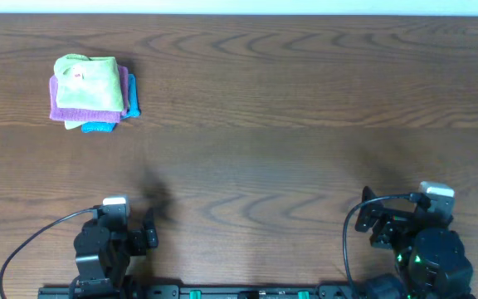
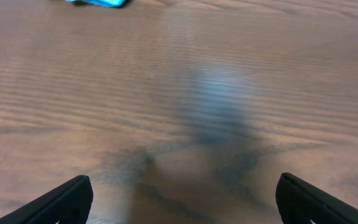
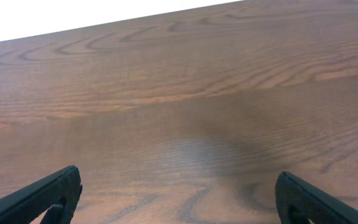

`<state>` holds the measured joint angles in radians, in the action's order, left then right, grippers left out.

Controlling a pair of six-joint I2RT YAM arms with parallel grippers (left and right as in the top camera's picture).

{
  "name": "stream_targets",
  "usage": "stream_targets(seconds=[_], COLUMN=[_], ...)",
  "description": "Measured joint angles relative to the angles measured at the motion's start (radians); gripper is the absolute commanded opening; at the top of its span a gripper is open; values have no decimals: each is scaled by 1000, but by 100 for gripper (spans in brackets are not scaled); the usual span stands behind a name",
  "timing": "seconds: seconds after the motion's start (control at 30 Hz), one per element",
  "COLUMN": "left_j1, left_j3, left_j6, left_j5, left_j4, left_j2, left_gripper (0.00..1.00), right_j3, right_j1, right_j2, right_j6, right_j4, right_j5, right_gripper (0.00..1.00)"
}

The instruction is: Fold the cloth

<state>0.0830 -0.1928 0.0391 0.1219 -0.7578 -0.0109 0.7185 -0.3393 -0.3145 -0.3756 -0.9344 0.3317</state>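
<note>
The lime-green cloth (image 1: 88, 83) lies folded on top of a small stack at the table's far left, its white and red tag facing up. Under it are a purple cloth (image 1: 59, 109) and a teal cloth (image 1: 131, 95); a strip of the teal cloth (image 2: 98, 2) shows at the top edge of the left wrist view. My left gripper (image 1: 149, 230) (image 2: 182, 199) is open and empty at the front left, far from the stack. My right gripper (image 1: 373, 218) (image 3: 179, 199) is open and empty at the front right.
The wooden table (image 1: 289, 124) runs across the whole overhead view, with its far edge (image 3: 104, 25) showing in the right wrist view. The arm bases and cables sit along the front edge.
</note>
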Motion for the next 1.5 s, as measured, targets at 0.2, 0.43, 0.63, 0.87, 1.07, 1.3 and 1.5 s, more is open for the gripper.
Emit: stream_targets(seconds=[0.2, 0.43, 0.63, 0.87, 1.07, 1.3, 1.5], left_j1=[0, 0, 0, 0, 0, 0, 0], left_j3=[0, 0, 0, 0, 0, 1, 1], left_j6=[-25, -36, -37, -40, -40, -40, -40], left_j5=[-23, -25, -25, -25, -26, -26, -26], left_j4=[0, 0, 0, 0, 0, 1, 1], left_j2=[0, 0, 0, 0, 0, 0, 0], left_gripper=[95, 95, 95, 95, 95, 95, 95], right_j3=[0, 0, 0, 0, -80, -355, -476], right_j1=[0, 0, 0, 6, 119, 217, 238], right_j2=[0, 0, 0, 0, 74, 254, 274], right_j6=[0, 0, 0, 0, 26, 175, 246], right_j4=[0, 0, 0, -19, 7, 155, 193], right_j5=[0, 0, 0, 0, -10, -136, -206], right_gripper=[99, 99, 99, 99, 99, 99, 99])
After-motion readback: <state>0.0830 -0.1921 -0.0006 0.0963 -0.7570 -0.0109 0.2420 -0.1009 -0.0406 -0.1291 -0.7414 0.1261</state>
